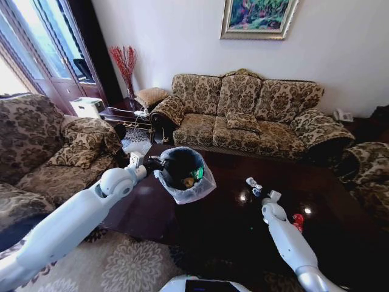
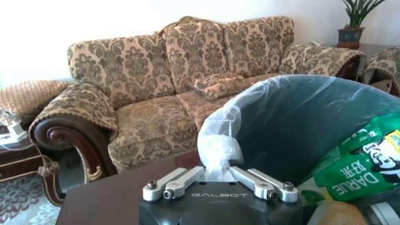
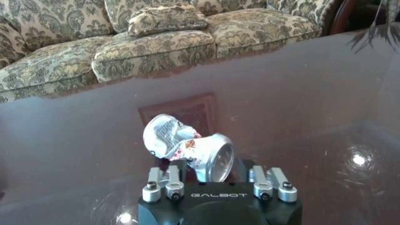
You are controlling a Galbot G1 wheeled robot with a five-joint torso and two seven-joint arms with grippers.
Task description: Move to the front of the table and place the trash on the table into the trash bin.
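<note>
The right claw has a crushed silver-white can lying between its fingers, the can's open end turned toward the wrist; the fingers stand on either side of it and are still closing on it. In the head view this claw sits low over the dark glossy table, right of centre, with the can showing just beyond its tip. A red can lies on the table just to the right of the right forearm, nearer the robot than the claw.

The left claw pinches the whitish plastic liner at the rim of the trash bin, its fingers drawn in around the bunched bag. In the head view the left arm reaches in from the near left, and its claw meets the left side of the bin, which is over the far left part of the table; whether it rests on the surface or is lifted cannot be told. Inside the bin lies a green packet, seen in the head view as a green patch against the right inner wall.

Beyond the table stands a patterned sofa, with an armchair to the left and a pale flowered rug at the near left.
</note>
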